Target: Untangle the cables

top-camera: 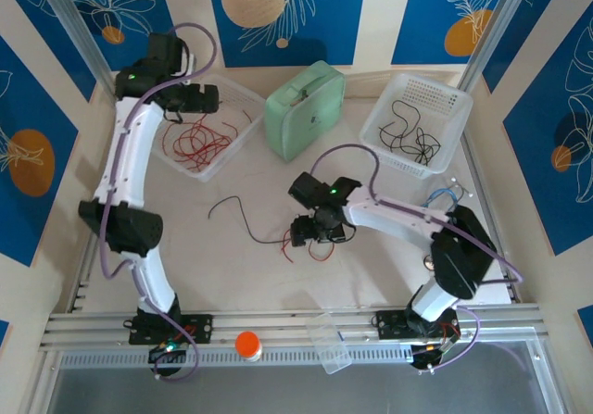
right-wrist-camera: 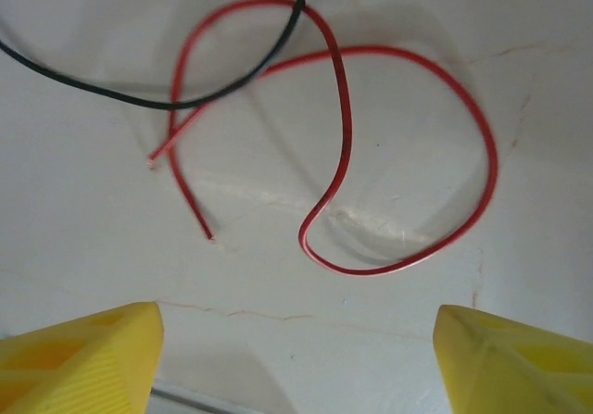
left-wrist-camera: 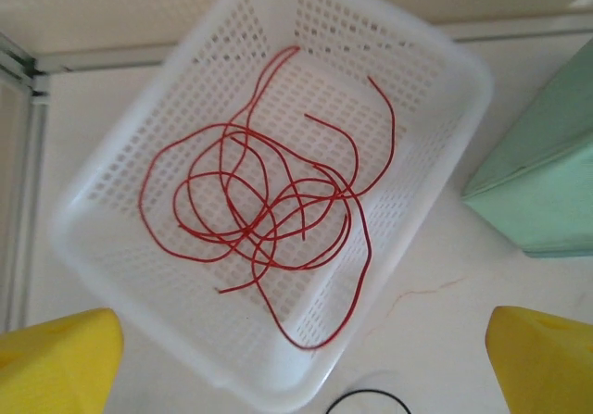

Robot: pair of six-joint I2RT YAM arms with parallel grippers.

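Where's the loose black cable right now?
Top view: the black cable lies on the table left of centre, its right end crossing the red cable beneath the right gripper.

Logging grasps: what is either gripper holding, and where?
Nothing is held. The left gripper is open over red cables in the basket; the right gripper is open above a red cable.

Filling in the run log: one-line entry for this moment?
left gripper: open, empty, above white basket holding red cables | right gripper: open, empty, above loose red cable crossing black cable on table
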